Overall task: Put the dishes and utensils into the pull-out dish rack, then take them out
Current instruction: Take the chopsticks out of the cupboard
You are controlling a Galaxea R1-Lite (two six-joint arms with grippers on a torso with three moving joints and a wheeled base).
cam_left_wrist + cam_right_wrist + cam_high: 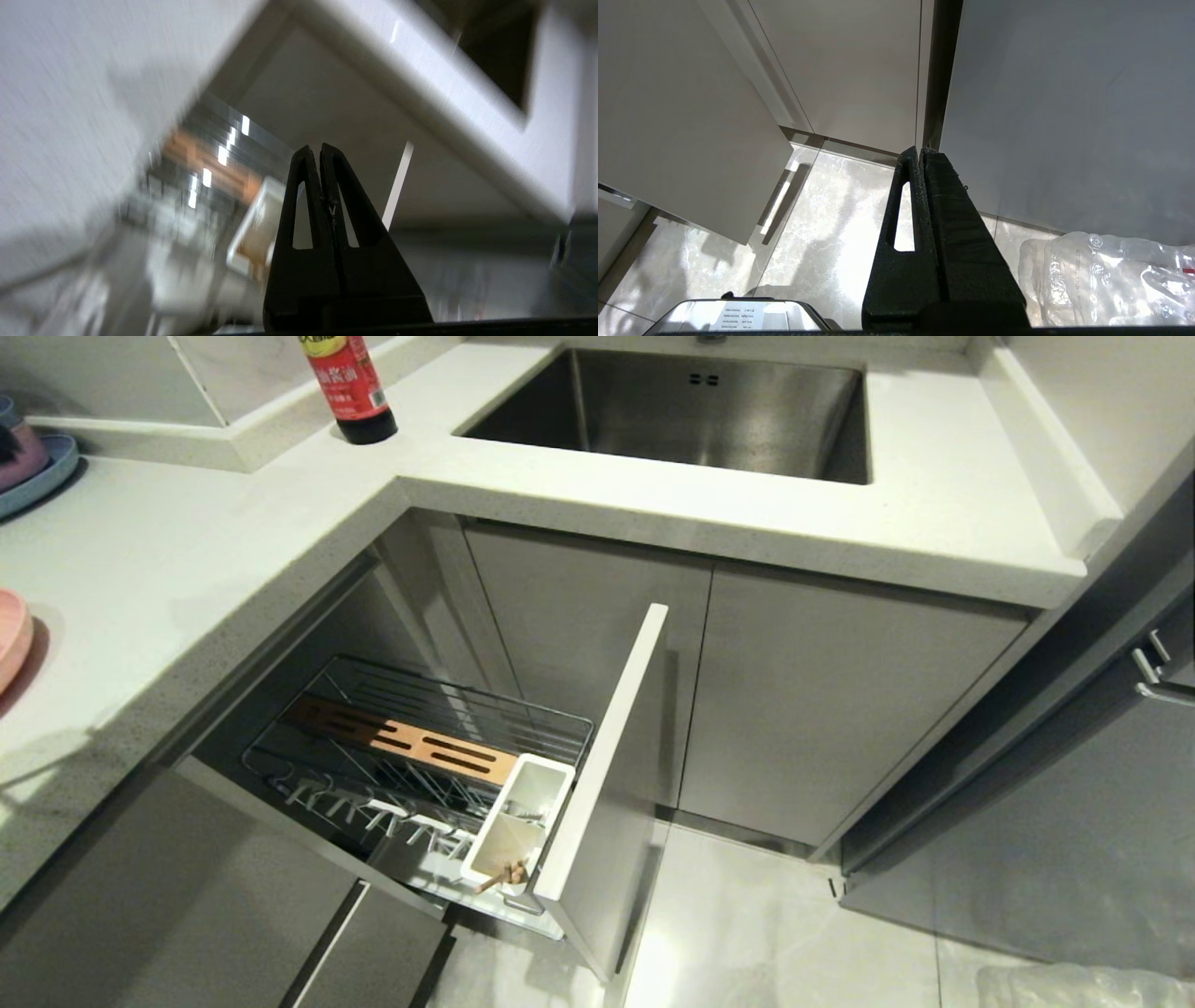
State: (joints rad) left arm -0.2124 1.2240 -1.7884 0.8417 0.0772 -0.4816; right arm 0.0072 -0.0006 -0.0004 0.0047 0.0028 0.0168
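Left wrist view, left end effector (320, 150) closed, empty

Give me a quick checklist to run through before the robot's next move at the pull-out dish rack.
1. Pull-out dish rack pulled open: ok.
2. Chopsticks in the white caddy: ok.
3. Spoon in the caddy: cannot tell.
4. Pink plate loaded: not ok, on the counter at the head view's left edge.
5. Left end effector shut and empty: ok.
6. Right end effector shut, parked over the floor: ok.
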